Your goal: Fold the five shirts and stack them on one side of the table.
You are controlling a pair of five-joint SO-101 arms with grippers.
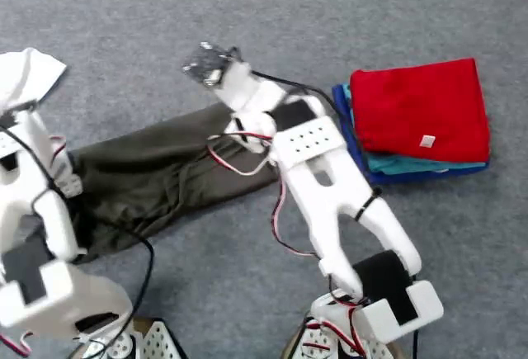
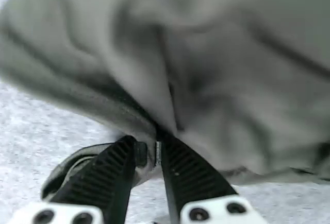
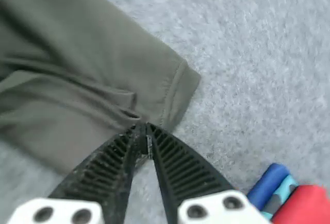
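the olive shirt [image 1: 157,173] lies stretched across the grey bench [image 1: 206,285], well apart from the folded stack [image 1: 417,115]. the left gripper [image 2: 156,149] is clenched on a bunched fold, and the right gripper [image 3: 144,131] is shut on nothing above the hem near a corner. the shirt looks light and limp, so it will likely sag; hems and corners are the best holds.

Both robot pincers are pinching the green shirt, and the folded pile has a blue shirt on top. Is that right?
No. The folded one on top is the red shirt, not a blue one; the blue shirt lies at the bottom, as the high view shows. Only the left pincer pinches the green shirt; the right pincer is shut on nothing above it.
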